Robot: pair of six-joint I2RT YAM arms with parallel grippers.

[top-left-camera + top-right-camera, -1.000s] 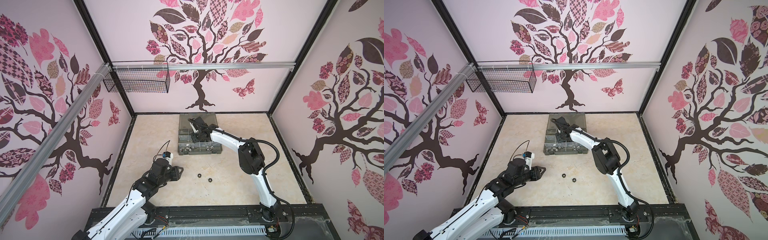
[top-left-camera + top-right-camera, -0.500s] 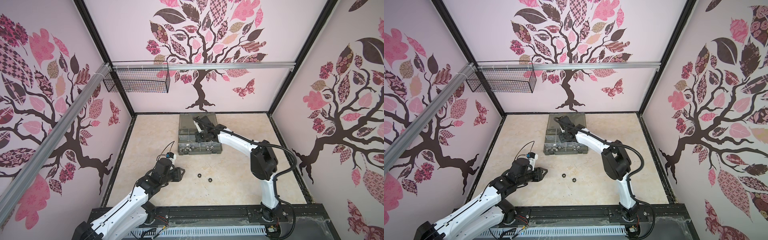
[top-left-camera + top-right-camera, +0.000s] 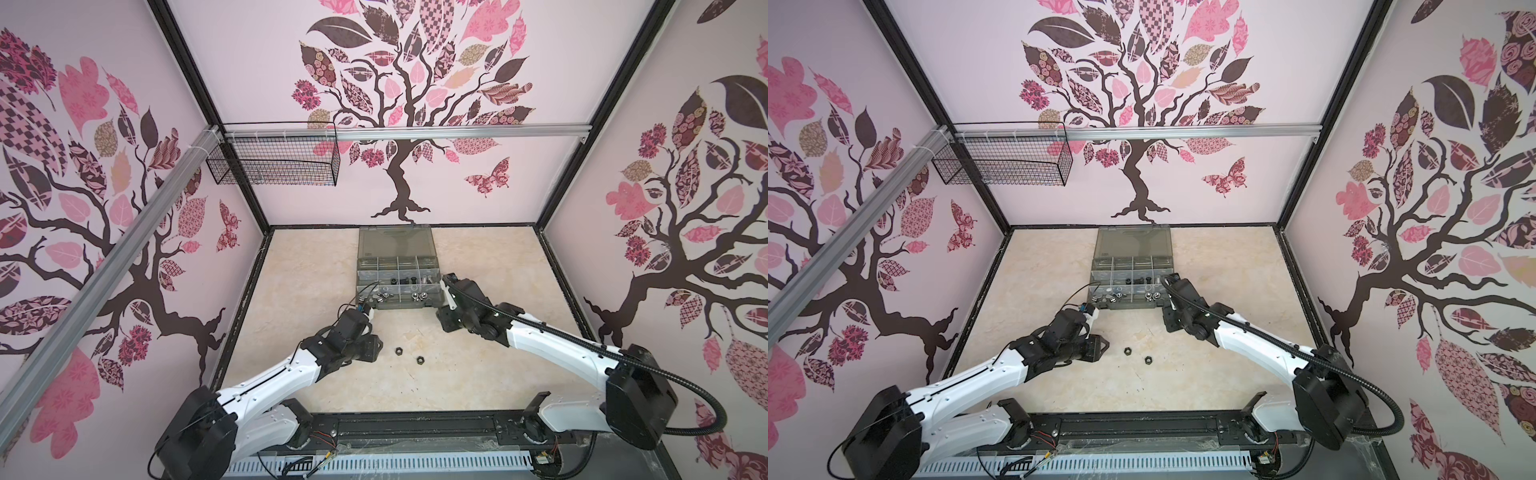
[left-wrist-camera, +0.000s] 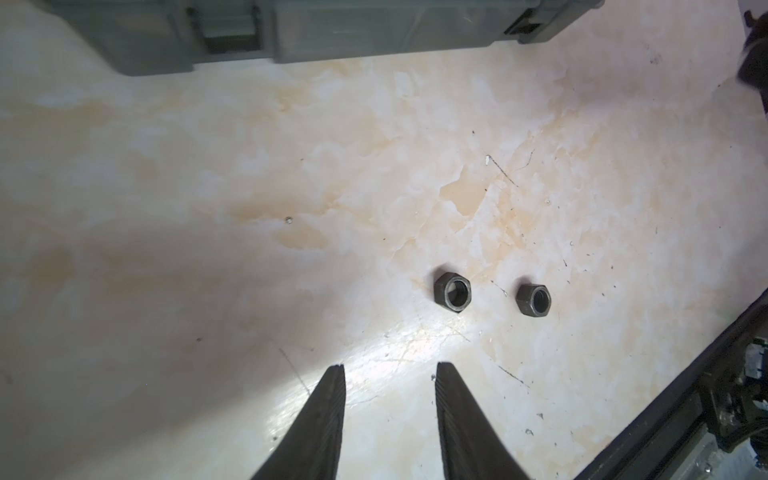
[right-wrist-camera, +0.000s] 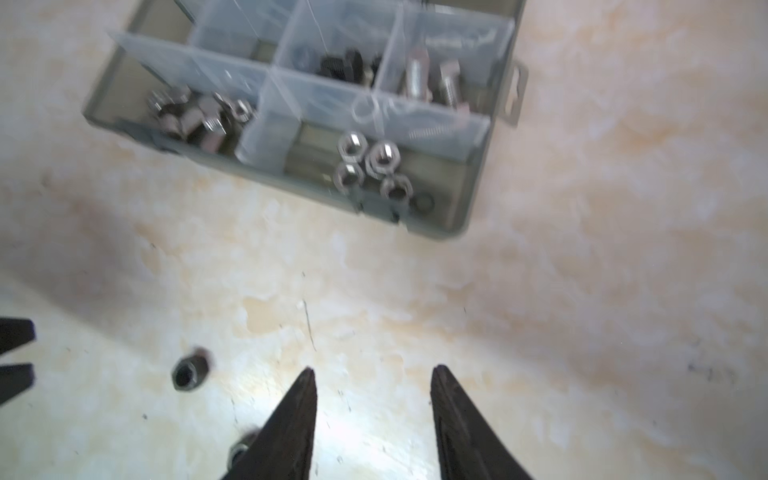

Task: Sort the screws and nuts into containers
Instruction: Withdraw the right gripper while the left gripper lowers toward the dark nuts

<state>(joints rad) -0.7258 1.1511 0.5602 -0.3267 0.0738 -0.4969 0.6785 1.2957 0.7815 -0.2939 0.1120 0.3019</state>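
Two black hex nuts [image 3: 397, 351] [image 3: 419, 360] lie loose on the marble table in front of the organiser case [image 3: 397, 306]; both top views show them. My left gripper [image 3: 376, 345] [image 4: 390, 368] is open and empty, low over the table just left of the nearer nut [image 4: 452, 292]; the second nut [image 4: 534, 300] lies beyond it. My right gripper [image 3: 441, 323] [image 5: 374, 370] hangs open and empty by the case's near right corner. Its containers [image 5: 478, 178] hold silver screws [image 5: 432, 83], black screws [image 5: 340, 64] and silver nuts [image 5: 370, 162]. A loose nut [image 5: 190, 372] lies well below and to the left of my right fingers.
The case's lid [image 3: 395, 241] lies open flat behind the compartments. A black wire basket [image 3: 274, 164] hangs on the back left rail. The black base rail [image 3: 415, 428] borders the table's front edge. Bare marble [image 3: 478, 374] lies right of the nuts.
My right arm has drawn back from over the case to its near right corner and its jaws have widened. My left gripper has edged forward towards the loose nuts.
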